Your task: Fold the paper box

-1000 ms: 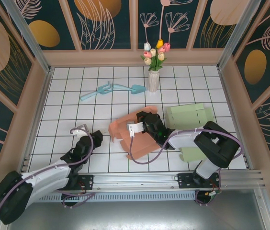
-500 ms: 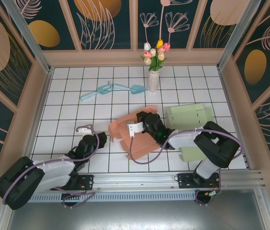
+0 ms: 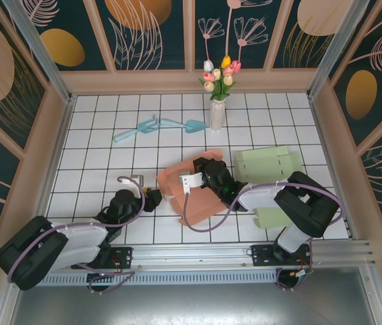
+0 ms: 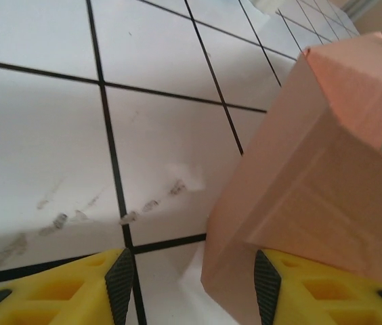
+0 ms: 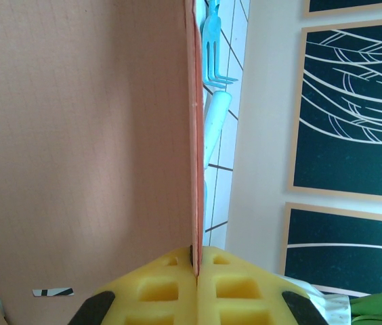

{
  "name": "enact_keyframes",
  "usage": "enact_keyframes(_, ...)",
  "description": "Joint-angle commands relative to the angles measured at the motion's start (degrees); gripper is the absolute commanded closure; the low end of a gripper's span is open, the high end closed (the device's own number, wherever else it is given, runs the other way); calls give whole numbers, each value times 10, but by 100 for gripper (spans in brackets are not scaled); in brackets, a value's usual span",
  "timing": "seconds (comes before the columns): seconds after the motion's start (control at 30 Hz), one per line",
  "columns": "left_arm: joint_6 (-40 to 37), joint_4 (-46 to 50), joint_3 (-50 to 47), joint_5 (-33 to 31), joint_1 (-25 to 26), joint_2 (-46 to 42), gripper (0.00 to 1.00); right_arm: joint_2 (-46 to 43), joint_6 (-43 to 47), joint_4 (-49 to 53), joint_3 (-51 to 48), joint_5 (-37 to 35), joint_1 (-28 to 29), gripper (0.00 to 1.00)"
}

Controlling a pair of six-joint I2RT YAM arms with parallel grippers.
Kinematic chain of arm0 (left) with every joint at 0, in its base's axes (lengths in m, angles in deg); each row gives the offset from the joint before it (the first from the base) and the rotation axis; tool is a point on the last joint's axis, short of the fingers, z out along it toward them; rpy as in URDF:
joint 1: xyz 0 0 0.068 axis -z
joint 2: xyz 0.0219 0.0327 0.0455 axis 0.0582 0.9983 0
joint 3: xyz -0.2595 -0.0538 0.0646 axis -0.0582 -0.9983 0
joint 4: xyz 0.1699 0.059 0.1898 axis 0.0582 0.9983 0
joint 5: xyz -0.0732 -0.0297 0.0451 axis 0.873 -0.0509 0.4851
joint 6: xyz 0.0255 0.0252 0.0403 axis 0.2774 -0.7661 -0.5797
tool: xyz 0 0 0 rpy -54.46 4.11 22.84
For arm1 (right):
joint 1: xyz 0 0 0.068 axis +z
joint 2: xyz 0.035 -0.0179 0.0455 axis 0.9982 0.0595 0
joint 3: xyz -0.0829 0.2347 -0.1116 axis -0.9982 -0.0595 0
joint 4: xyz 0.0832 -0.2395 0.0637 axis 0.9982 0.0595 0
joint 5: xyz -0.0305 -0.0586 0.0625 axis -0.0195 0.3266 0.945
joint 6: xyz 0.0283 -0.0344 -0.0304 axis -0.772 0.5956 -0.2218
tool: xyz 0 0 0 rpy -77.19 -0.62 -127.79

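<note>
box: light, thin, bendy; grab flap edges | right gripper pinching panel | left gripper spread by corner

Salmon-pink paper box — partly folded, one panel upright — mid-table.

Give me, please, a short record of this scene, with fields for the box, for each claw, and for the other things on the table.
box: pink paper box, partly folded, in the middle of the table
right claw: shut on the edge of one panel of the box
left claw: open, low at the box's left side, a box corner in the gap
other things: flat green box to the right; vase of tulips and blue garden tools at the back
</note>
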Motion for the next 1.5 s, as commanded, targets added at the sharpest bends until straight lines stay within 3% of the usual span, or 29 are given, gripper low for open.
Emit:
enact_keyframes(0.0, -15, -57, 3, 47, 4, 28, 48, 15, -20, 42, -15, 10, 2, 100)
enact_keyframes(0.6, -21, -74, 1, 71, 12, 14, 45, 17, -19, 45, -14, 4, 7, 100)
enact_keyframes(0.83, -15, -91, 0, 83, 12, 21, 39, 20, -19, 41, -15, 4, 7, 100)
enact_keyframes(1.2, -14, -65, -16, 59, 12, -36, 35, 26, -19, 42, -15, 1, 10, 100)
enact_keyframes(1.47, -18, -74, -10, 52, 13, -7, 36, 25, -21, 41, -16, 0, 10, 100)
